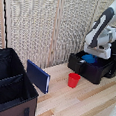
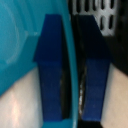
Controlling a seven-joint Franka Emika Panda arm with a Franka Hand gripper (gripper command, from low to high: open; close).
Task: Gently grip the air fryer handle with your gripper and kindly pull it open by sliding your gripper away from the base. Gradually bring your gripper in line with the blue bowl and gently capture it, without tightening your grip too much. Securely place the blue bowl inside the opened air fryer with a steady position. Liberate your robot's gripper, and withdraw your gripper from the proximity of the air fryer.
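1. As the wrist view shows, the two dark blue fingers (image 2: pixel 50 70) stand nearly closed astride the rim of the blue bowl (image 2: pixel 20 45), one inside the wall, one outside.
2. The gripper (image 1: pixel 97 51) hangs over the opened air fryer (image 1: pixel 90 68); the bowl is within the drawer, seated or not cannot be told.
3. Perforated basket floor (image 2: pixel 97 12) lies just beyond the outer finger.
4. Judgement: release needs little spread; the room for withdrawal is upward.
5. The red cup (image 1: pixel 73 79) stands on the counter (image 1: pixel 85 104), apart.

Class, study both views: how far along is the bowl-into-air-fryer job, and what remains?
Done: the air fryer drawer is open, and the blue bowl is within it, seated or not cannot be told. In hand: the gripper has its fingers on either side of the bowl's rim. Left: set the bowl down if it is not yet seated, let go and withdraw from the fryer.
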